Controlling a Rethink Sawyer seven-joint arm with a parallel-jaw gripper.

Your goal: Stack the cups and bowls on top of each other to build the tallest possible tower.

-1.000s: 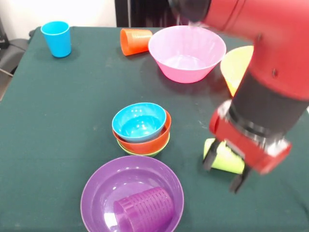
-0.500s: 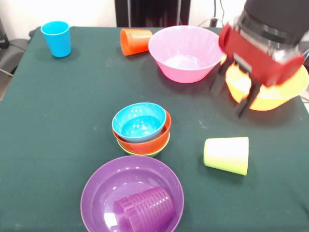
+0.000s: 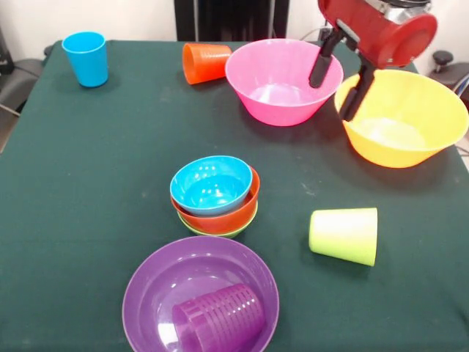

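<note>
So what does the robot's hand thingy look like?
The end effector has a shiny red block for a body, with a bit of silver metal showing on top of it. Two thin black fingers stick out below, straight like little sticks, with a gap between them. No cables or markings show on it.

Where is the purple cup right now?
In the front view, the purple cup lies on its side inside the wide purple bowl at the bottom edge, left of centre, just below the stack of three small bowls.
</note>
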